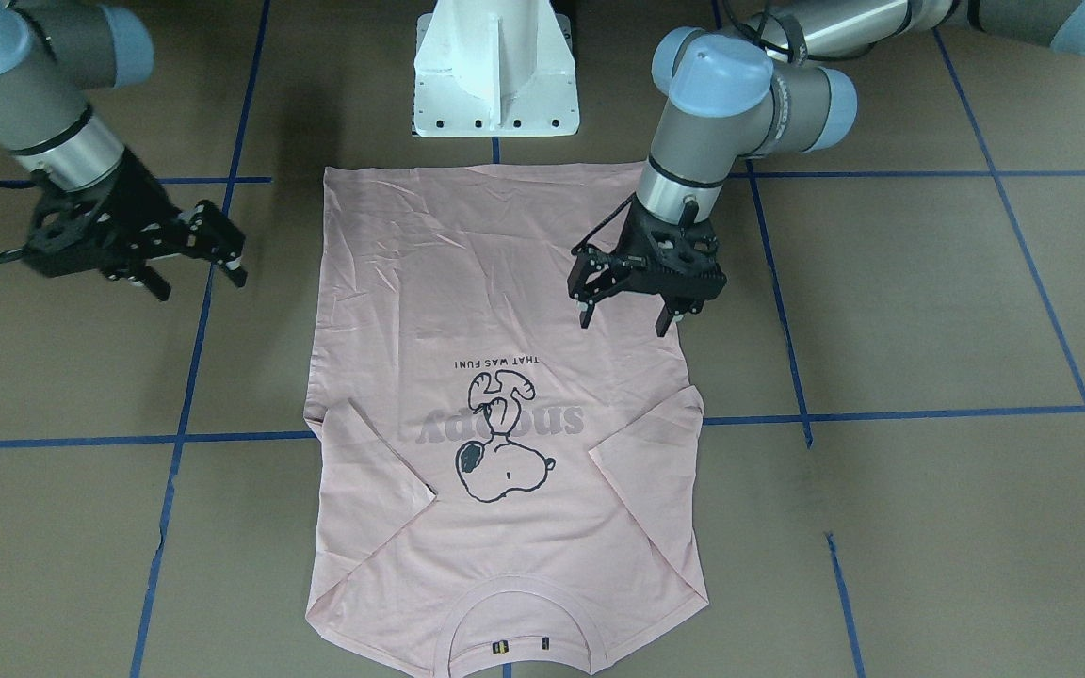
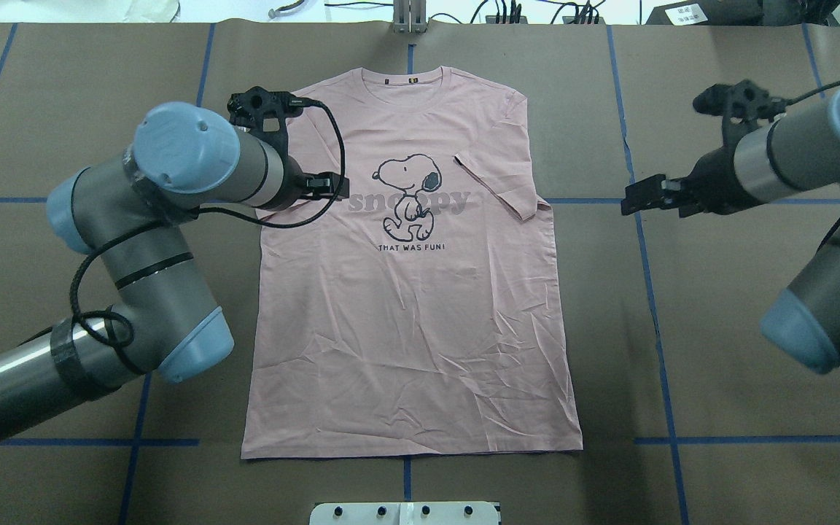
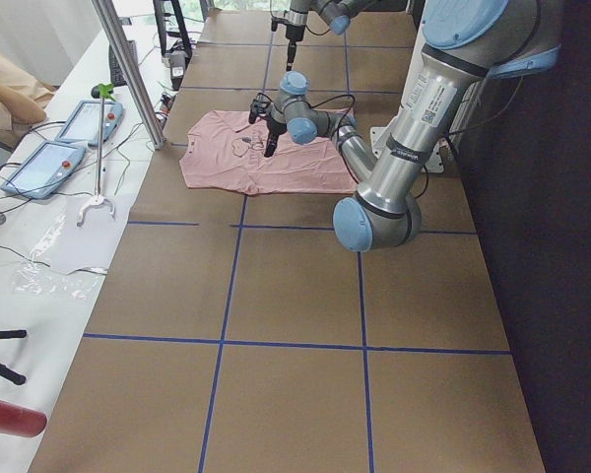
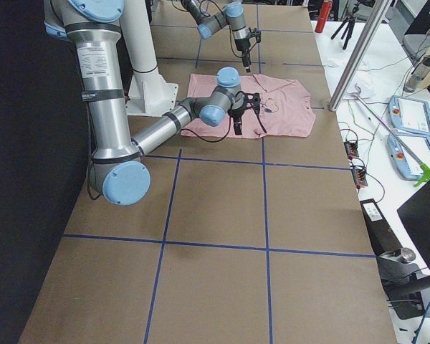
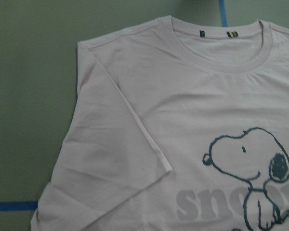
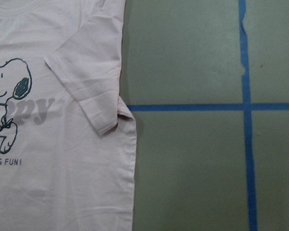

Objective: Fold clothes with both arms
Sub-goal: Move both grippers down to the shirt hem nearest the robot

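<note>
The clothes are one light pink T-shirt [image 1: 505,282] lying flat and face up on the brown table, its collar [image 2: 409,80] at the far side from the robot. Both short sleeves are folded in over the body; one shows in the left wrist view [image 5: 115,144], the other in the right wrist view [image 6: 86,82]. My left gripper [image 1: 623,320] hangs open just above the shirt's edge beside the dog print [image 2: 409,197], holding nothing. My right gripper [image 1: 203,285] is open in the air, off the shirt on its other side [image 2: 639,198].
The white pedestal base [image 1: 495,75] stands just behind the shirt's hem. Blue tape lines [image 1: 882,414] cross the brown table. A side bench with tablets [image 3: 44,168] and a metal post [image 3: 128,69] runs along the far edge; a person's arm [image 3: 5,89] rests there.
</note>
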Robot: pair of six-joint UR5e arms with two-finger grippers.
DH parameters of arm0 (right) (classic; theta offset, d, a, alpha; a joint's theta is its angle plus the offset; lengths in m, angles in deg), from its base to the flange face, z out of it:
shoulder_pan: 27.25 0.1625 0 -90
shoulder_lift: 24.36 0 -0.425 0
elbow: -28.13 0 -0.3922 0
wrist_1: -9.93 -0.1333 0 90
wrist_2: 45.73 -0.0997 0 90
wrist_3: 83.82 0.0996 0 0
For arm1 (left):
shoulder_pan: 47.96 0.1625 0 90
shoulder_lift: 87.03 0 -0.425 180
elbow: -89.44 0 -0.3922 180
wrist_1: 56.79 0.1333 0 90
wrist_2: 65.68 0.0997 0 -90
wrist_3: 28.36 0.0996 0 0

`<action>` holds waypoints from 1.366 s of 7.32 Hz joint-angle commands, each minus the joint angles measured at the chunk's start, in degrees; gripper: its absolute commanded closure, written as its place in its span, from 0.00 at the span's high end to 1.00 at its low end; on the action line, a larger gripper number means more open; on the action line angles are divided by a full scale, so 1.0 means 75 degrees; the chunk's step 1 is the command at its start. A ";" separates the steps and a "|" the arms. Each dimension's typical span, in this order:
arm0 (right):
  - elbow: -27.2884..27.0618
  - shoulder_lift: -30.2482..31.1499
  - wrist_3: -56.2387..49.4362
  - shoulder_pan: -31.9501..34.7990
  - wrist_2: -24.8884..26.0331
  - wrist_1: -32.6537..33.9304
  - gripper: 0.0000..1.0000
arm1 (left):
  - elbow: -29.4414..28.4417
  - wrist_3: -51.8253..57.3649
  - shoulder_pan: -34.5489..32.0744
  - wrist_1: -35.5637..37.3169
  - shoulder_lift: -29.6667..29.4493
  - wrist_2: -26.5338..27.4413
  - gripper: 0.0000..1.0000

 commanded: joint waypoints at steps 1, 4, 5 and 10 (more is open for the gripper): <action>-0.0665 0.0361 0.1878 -0.2205 0.1949 0.0018 1.00 | 0.1071 -0.0518 0.0712 -0.0034 0.0964 0.0091 1.00; -0.1134 0.1098 0.2866 -0.3920 0.3465 0.0018 0.96 | 0.2231 -0.1993 0.2210 -0.0034 0.2264 0.0651 0.99; -0.1159 0.1159 0.3206 -0.4366 0.3864 0.0018 0.95 | 0.2315 -0.2695 0.2830 -0.0034 0.2570 0.1049 0.87; -0.1206 0.1159 0.3303 -0.4593 0.4102 0.0018 0.95 | 0.2164 -0.3558 0.3751 0.0212 0.2889 0.1686 0.64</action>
